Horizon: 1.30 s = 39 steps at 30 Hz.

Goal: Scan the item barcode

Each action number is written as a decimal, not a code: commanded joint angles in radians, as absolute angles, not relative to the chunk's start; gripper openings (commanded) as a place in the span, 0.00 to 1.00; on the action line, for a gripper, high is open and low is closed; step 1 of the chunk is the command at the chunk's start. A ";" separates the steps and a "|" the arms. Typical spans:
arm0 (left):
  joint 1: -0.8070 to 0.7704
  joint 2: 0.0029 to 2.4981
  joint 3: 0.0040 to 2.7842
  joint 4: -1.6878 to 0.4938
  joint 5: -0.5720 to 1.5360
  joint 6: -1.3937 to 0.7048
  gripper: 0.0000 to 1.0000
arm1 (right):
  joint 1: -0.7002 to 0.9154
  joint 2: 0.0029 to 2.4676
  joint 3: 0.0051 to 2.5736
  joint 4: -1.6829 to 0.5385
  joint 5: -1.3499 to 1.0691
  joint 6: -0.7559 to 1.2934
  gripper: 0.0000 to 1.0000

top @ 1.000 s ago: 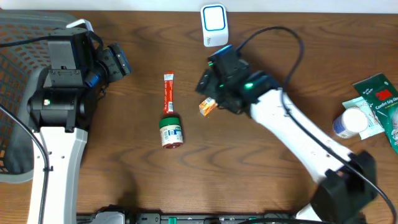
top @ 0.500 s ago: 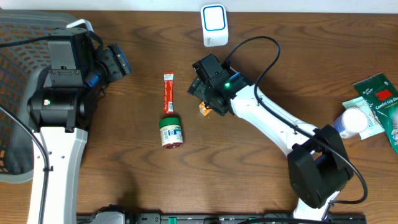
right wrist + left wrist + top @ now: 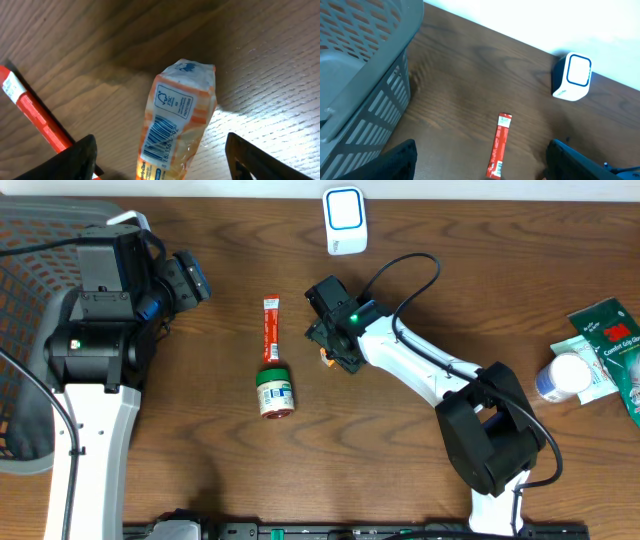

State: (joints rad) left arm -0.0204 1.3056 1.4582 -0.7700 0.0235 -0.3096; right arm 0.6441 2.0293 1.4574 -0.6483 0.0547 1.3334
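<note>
While the left claw point(image 3: 482, 167) hangs wide apart and empty by the left edge of the bench point(image 3: 380, 470), the step in hand looks like pickup. The right claw point(image 3: 160, 165) straddles the orange packet point(image 3: 180, 120) at mid-bench, jaws apart, not gripping. Next it must close, lift, and turn the barcode point(image 3: 156, 134) toward the scanner point(image 3: 344, 220) at the far edge.

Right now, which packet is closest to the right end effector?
The small orange packet, barcode facing up, lying between the fingers of the open right end effector. The red stick packet lies off to its left, outside them.
</note>
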 commanded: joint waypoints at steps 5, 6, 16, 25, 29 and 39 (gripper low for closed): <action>-0.016 1.306 1.464 -0.771 0.025 -0.297 0.82 | 0.617 2.035 1.456 -0.659 0.078 1.353 0.58; -0.016 1.306 1.464 -0.771 0.025 -0.297 0.82 | 0.613 2.035 1.456 -0.663 0.078 1.353 0.58; -0.016 1.306 1.464 -0.771 0.025 -0.297 0.82 | 0.609 2.035 1.456 -0.685 0.078 1.352 0.50; -0.016 1.306 1.464 -0.771 0.025 -0.297 0.82 | 0.609 2.035 1.456 -0.688 0.078 1.289 0.38; -0.016 1.306 1.464 -0.771 0.025 -0.297 0.82 | 0.609 2.035 1.456 -0.689 0.077 1.231 0.29; -0.016 1.306 1.464 -0.771 0.025 -0.297 0.82 | 0.609 2.035 1.456 -0.693 0.068 1.114 0.33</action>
